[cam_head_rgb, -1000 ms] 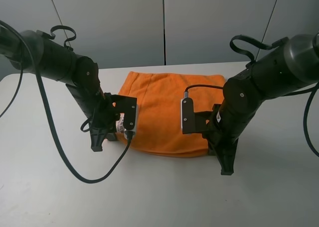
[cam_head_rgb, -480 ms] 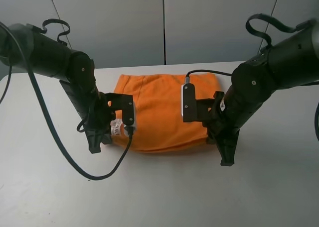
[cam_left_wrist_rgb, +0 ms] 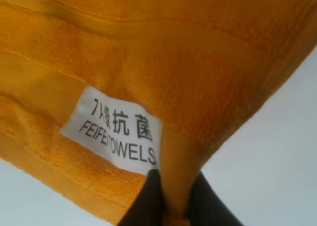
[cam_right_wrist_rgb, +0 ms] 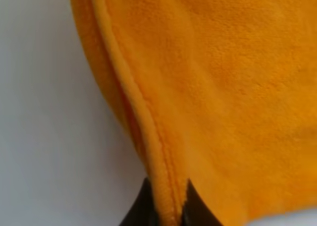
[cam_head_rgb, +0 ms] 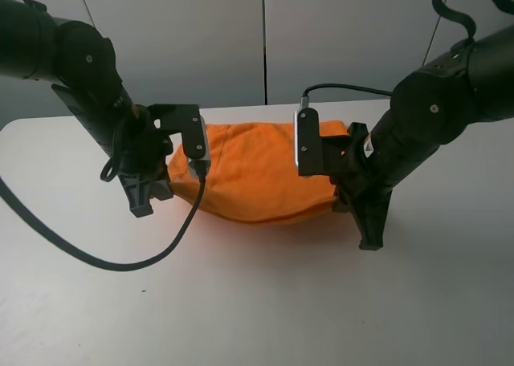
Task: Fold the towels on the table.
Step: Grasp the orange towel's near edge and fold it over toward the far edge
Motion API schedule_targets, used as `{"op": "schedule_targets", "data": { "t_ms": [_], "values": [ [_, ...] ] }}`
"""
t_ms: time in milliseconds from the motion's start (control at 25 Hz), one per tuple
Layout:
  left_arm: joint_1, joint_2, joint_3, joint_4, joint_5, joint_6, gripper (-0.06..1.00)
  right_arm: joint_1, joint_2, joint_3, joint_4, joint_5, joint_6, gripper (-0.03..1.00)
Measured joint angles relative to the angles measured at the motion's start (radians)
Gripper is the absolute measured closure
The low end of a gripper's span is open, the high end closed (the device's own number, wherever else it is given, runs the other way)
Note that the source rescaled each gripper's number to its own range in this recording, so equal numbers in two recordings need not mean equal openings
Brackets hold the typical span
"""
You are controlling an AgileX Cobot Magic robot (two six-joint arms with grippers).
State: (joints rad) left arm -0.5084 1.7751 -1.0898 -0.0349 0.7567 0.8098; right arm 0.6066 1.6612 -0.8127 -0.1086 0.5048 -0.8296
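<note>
Above the white tabletop [cam_head_rgb: 257, 302], orange towel [cam_head_rgb: 249, 185] slung between the arms, belly sagging near it. Both clenched: left tool [cam_left_wrist_rgb: 173, 196] on the hem beside the white label [cam_left_wrist_rgb: 114, 129], right tool [cam_right_wrist_rgb: 166, 206] on the opposite hem. Firm pinches, so likely no slip and an even lift.

The left arm [cam_head_rgb: 76, 69] is reaching in from the left and the right arm [cam_head_rgb: 438, 113] from the right. Both are sloping down, wrists bent so the claws are pointing downward. The left claw [cam_left_wrist_rgb: 174, 186] and the right claw [cam_right_wrist_rgb: 168, 186] are each pinching tight on an edge of the towel [cam_head_rgb: 257, 173].
</note>
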Motion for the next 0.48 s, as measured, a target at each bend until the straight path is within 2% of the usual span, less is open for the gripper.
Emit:
{"op": "schedule_targets", "data": {
  "t_ms": [160, 280, 480],
  "values": [
    [0.0, -0.039, 0.0, 0.0, 0.038, -0.077, 0.94, 0.0, -0.016, -0.037, -0.037, 0.062, 0.002, 0.97],
    [0.0, -0.074, 0.0, 0.0, 0.046, -0.106, 0.94, 0.0, -0.017, -0.054, -0.072, 0.072, 0.002, 0.97],
    [0.0, -0.106, 0.0, 0.002, 0.042, -0.131, 0.94, 0.0, -0.017, -0.059, -0.202, 0.071, 0.017, 0.97]
  ]
}}
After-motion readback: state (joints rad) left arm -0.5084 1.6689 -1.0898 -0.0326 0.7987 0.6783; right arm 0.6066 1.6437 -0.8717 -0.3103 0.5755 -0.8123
